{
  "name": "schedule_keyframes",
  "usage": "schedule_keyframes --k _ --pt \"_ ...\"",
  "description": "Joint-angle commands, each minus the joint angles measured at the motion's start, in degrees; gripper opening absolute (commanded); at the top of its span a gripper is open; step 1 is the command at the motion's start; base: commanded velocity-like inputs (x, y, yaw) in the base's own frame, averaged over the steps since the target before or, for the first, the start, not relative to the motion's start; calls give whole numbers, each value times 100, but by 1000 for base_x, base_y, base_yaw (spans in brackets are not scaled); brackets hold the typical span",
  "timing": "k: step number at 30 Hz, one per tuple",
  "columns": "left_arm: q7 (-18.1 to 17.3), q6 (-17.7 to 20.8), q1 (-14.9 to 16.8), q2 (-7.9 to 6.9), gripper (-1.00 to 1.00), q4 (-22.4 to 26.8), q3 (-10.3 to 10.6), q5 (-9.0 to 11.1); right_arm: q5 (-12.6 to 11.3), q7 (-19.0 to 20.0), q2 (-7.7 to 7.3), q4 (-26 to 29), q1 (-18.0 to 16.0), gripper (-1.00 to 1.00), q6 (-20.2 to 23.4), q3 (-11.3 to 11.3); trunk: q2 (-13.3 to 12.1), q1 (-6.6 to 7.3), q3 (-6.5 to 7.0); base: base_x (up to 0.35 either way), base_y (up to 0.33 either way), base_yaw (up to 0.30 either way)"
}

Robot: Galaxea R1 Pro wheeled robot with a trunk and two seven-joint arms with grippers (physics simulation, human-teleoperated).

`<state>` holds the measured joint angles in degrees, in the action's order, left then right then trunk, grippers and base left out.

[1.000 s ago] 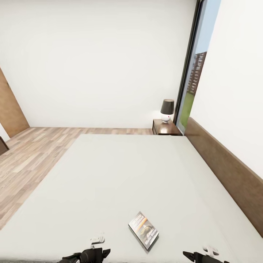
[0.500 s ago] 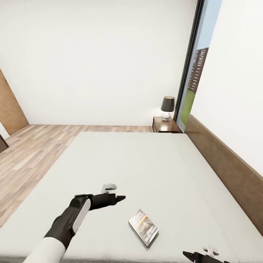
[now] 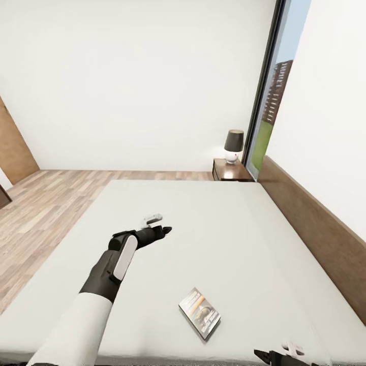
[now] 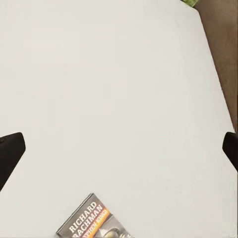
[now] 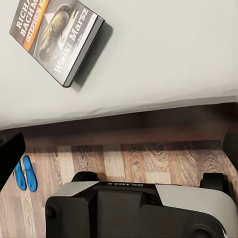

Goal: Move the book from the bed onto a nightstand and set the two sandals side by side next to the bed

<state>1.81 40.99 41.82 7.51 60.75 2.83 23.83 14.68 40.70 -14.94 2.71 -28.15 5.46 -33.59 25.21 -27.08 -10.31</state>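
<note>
Grey mattress (image 3: pixel 213 239) bears the book (image 3: pixel 200 312); left gripper (image 3: pixel 161 231), jaws apart, hovers beyond it, so fetching the book needs a pull-back and descent.

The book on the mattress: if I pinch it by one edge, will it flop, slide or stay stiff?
The book looks thick, so probably has some weight. Its covers lie closed and flat, so it should stay fairly stiff, though a paperback may sag from one edge. It lies flush on the soft-looking mattress, so fingers may push it along before getting under.
</note>
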Motion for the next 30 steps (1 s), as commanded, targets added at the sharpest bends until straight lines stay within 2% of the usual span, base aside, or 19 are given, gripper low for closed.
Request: schedule_keyframes --k 1,7,10,15,30 --pt "107 -107 17 9 100 -100 -2 133 35 27 0 11 -4 100 52 -51 12 -3 -21 0 0 0" --pt "301 -884 35 15 100 -939 5 288 35 28 0 11 -5 100 52 -51 12 -3 -75 0 0 0" --pt "304 -1057 36 11 100 -1302 7 302 35 27 0 11 -6 100 52 -51 12 -3 -102 0 0 0" --pt "275 -1122 37 18 100 -1543 12 319 35 26 0 11 -4 100 52 -51 12 -3 -147 0 0 0" --pt "267 -1132 20 24 100 -1600 23 324 35 32 0 11 -5 100 52 -51 12 -3 -283 0 0 0"
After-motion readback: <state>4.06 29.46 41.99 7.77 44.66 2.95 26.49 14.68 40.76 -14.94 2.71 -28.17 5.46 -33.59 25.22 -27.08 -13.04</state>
